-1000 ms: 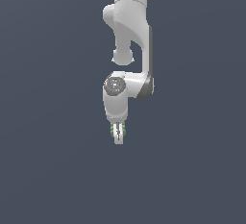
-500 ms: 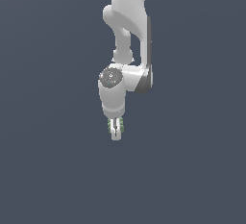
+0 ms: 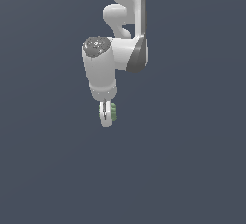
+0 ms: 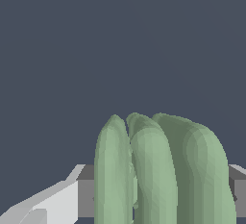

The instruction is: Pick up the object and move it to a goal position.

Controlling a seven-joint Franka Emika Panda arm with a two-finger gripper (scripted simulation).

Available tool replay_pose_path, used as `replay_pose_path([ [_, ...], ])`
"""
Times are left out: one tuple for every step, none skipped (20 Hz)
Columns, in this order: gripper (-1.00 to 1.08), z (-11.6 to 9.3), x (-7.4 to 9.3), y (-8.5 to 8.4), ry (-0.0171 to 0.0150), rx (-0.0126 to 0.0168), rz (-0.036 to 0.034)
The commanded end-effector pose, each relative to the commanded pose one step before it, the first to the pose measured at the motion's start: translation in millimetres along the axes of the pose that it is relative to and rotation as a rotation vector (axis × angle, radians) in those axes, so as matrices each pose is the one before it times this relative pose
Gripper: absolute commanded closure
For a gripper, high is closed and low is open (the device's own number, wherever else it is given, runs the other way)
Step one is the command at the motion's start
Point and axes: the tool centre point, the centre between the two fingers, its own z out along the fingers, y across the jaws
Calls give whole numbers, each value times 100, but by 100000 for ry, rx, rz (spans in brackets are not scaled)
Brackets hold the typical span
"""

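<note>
Below the white arm's wrist, the gripper [image 3: 106, 115] has its jaws clamped on the object [image 3: 113, 112] — pale green ribs peek out on the exterior view's right of the fingers. Pickup looks done; carrying to the goal is what's left, and no goal marker shows. In the wrist view the object [image 4: 158, 170] fills the lower middle of the frame, its three ridges side by side — the ridges' long axis probably runs along the fingers, roughly vertical, though the exterior view is small.

**What stays out of sight**

In the exterior view the arm [image 3: 126, 6] runs off the top edge, and the pincer [image 3: 106, 115] covers most of the pale green lump [image 3: 114, 112]. The wrist view cuts off the lump's lower part.
</note>
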Motion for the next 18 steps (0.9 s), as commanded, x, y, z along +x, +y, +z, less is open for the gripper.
replay_pose_path([
  [108,-2611,857,564,29,-7,70],
  [108,-956,308,185,0,0,0],
  [108,-917,290,170,48,-8,4],
  [108,-873,286,157,0,0,0],
  [108,-831,257,141,48,-5,-9],
  [108,-774,256,132,0,0,0],
  [108,-715,238,119,0,0,0],
  [108,-659,198,104,46,-1,-16],
  [108,-586,197,92,0,0,0],
  [108,-525,150,73,43,2,-24],
  [108,-449,153,61,0,0,0],
  [108,-390,101,41,30,7,-38],
  [108,-315,110,29,0,0,0],
  [108,-258,60,10,7,11,-47],
  [108,-188,69,3,0,0,0],
  [108,-135,22,-9,-5,11,-47],
  [108,-74,29,-7,0,0,0],
  [108,-23,9,-3,0,0,0],
])
